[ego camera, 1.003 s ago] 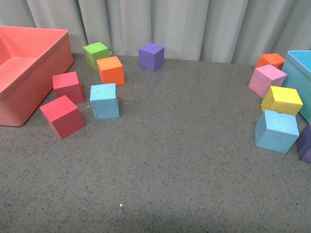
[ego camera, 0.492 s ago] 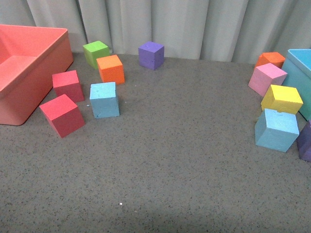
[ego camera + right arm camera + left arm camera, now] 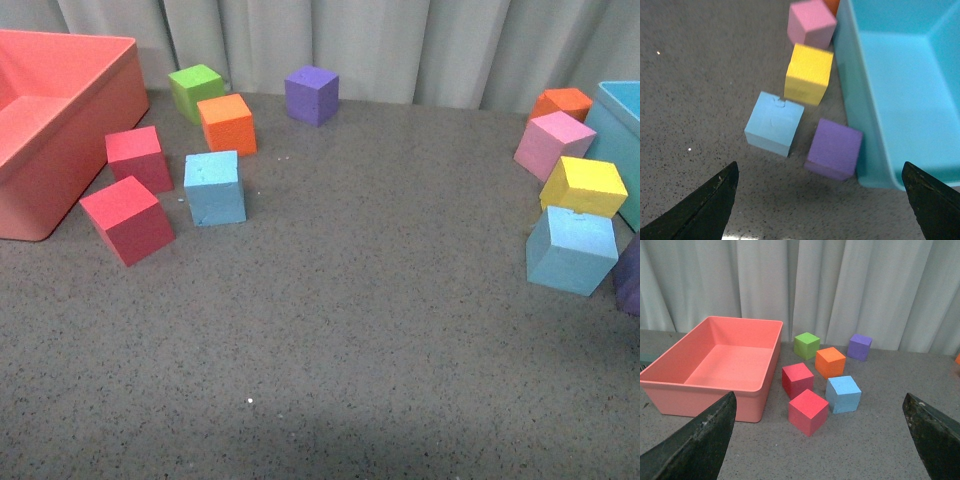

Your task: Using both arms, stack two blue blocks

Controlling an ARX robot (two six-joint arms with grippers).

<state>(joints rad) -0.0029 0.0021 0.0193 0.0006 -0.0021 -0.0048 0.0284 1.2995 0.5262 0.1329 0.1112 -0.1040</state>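
Well ahead of both wide-open, empty jaws, left blue block (image 3: 843, 394) and right blue block (image 3: 774, 123).

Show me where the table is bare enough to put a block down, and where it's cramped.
Bare: the wide middle of the table, between the left blue block and the right blue block, plus the whole near strip. Cramped: the blocks beside the red bin and those lined along the teal bin.
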